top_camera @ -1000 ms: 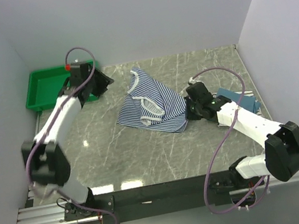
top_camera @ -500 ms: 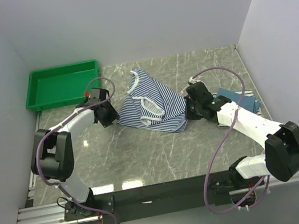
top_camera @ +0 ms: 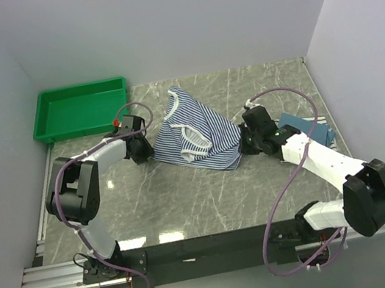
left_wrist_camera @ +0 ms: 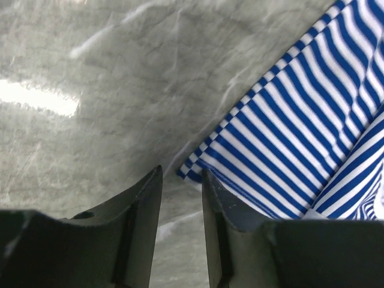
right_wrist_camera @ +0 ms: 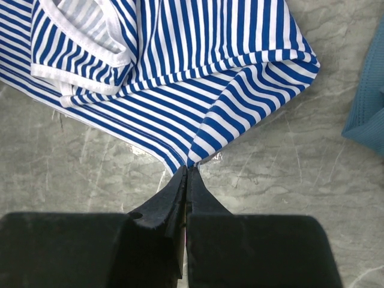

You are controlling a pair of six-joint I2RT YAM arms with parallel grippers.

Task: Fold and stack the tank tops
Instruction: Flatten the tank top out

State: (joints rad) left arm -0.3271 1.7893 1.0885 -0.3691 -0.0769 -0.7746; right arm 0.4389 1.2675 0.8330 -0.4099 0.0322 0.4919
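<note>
The blue-and-white striped tank top lies crumpled in the middle of the table. My left gripper is low at its left corner, jaws a narrow gap apart. In the left wrist view that corner sits right at the tips of my left gripper. My right gripper is shut on the top's lower right corner, its jaws pinched together on the cloth. The teal-blue tank top lies at the right, partly behind the right arm, and shows in the right wrist view. The white black-striped top peeks out from under the teal-blue one.
A green plastic tray stands at the back left corner. White walls close in the table on the left, back and right. Purple cables loop over both arms.
My left arm has swung from over the green tray down and right to the striped top's left corner. The right gripper has kept its hold and place.
</note>
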